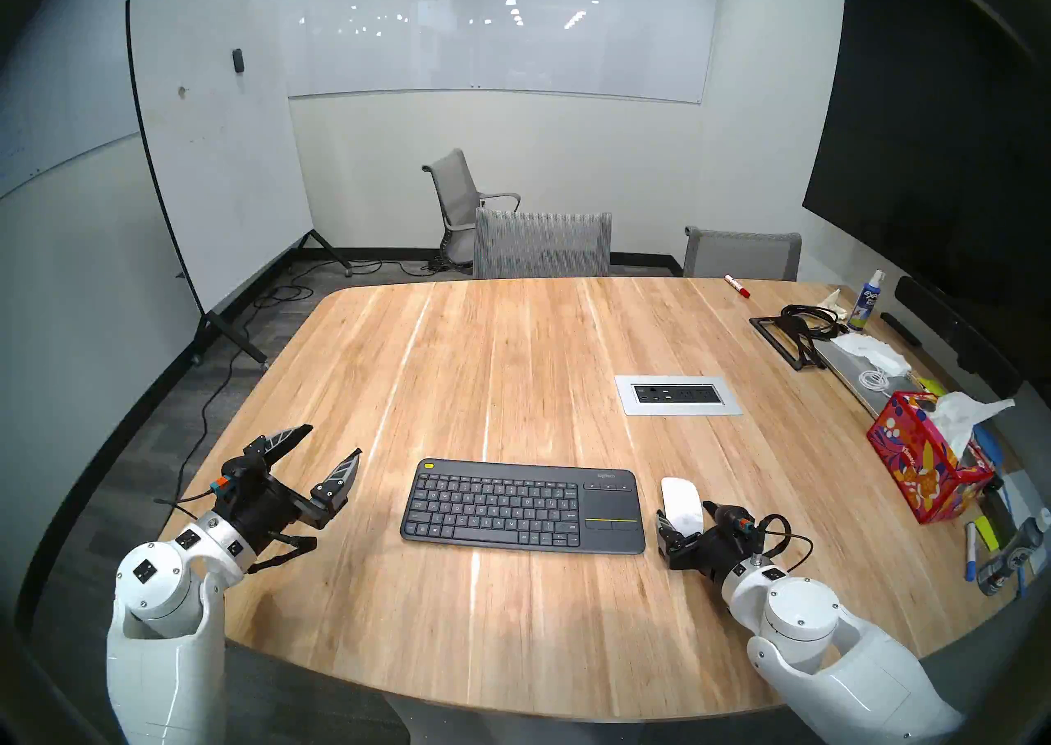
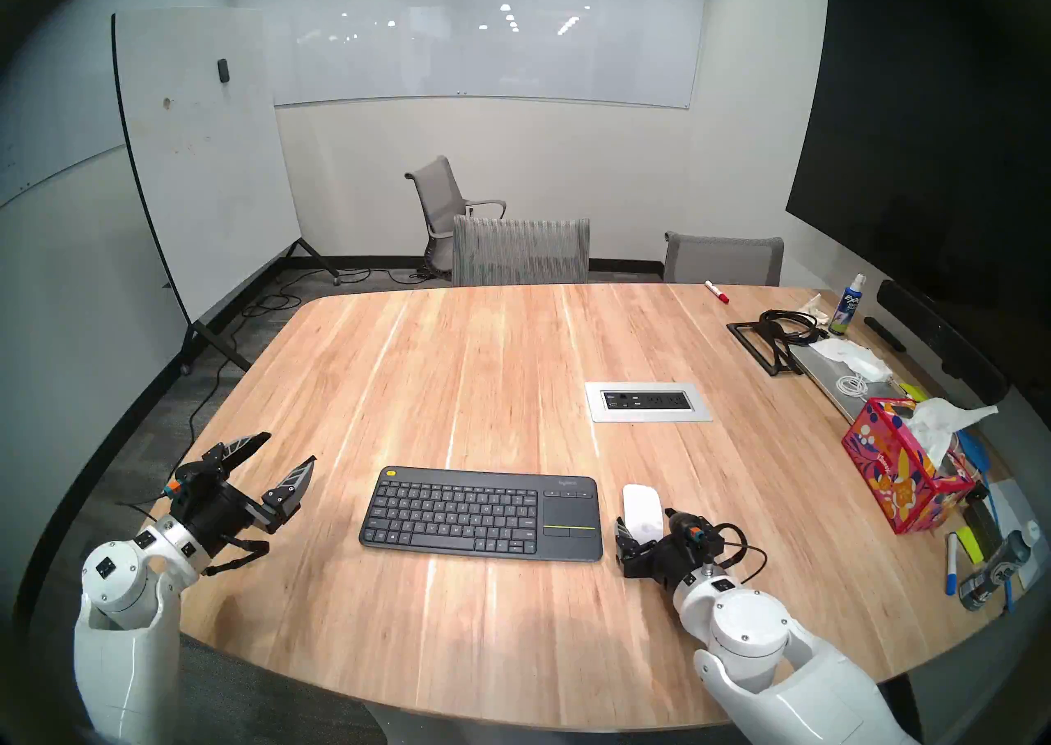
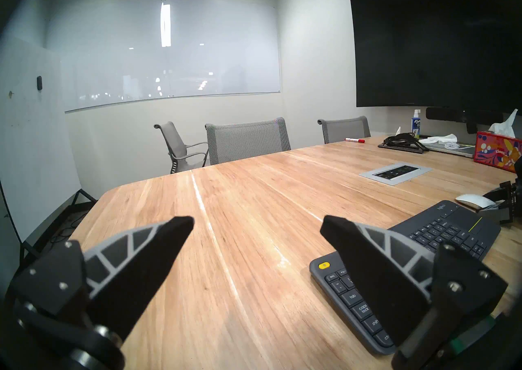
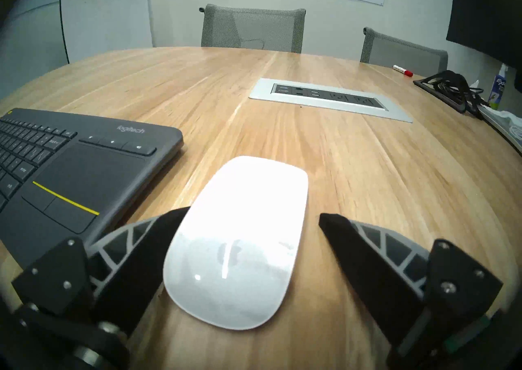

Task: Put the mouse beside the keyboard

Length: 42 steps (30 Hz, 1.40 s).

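Note:
The glossy white mouse (image 4: 240, 242) lies flat on the wooden table, just right of the dark grey keyboard (image 1: 512, 505), with a narrow strip of wood between them. My right gripper (image 4: 254, 216) is low on the table and open, one finger on each side of the mouse's near half. Its left finger sits close against the mouse and its right finger (image 4: 353, 236) stands clear of it. In the head view the mouse (image 1: 679, 505) pokes out ahead of that gripper (image 1: 685, 519). My left gripper (image 1: 332, 440) hovers open and empty, left of the keyboard.
A silver-framed power outlet panel (image 1: 678, 395) is set into the table beyond the mouse. A red tissue box (image 1: 921, 465), pens, a laptop, cables and a spray bottle (image 1: 864, 300) crowd the right edge. Grey chairs (image 1: 540, 243) stand at the far side.

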Motion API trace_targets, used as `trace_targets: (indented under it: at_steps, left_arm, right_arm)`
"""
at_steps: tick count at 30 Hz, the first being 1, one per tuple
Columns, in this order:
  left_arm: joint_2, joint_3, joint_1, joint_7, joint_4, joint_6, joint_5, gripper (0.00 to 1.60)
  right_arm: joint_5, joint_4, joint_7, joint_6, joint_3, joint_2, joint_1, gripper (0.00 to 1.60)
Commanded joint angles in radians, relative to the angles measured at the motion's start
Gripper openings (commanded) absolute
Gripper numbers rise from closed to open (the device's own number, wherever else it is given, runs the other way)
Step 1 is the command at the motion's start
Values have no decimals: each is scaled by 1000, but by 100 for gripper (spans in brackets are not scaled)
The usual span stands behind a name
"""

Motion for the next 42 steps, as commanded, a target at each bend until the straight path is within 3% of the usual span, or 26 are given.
trace_targets:
  at_steps: [1,6,13,26,27,28,29,34,42]
  left_arm:
    - [-1,2,0,1,-16,0,1,160]
    - [-1,2,0,0,-16,0,1,160]
    - [-1,2,0,0,-16,0,1,160]
    - [-2,2,0,0,-17,0,2,160]
    - [-2,2,0,0,-17,0,2,160]
    - [-2,2,0,0,-17,0,2,160]
    - [-2,2,0,0,-17,0,2,160]
    - [-2,2,0,0,-17,0,2,160]
    - [-2,2,0,-1,-16,-1,2,160]
  right_arm:
    - [-1,21,-22,13,15,-3,12,160]
    - [0,24,-17,14,19,-8,14,160]
    - [100,16,7,57,53,-39,25,160]
    - [114,24,9,72,48,-42,45,160]
    - [115,24,9,72,49,-42,44,142]
    - [118,24,10,73,51,-41,43,61]
    - [119,24,11,72,52,-41,41,0]
    - [125,12,16,58,62,-39,24,0]
    - [92,-93,-26,37,70,-44,-44,0]
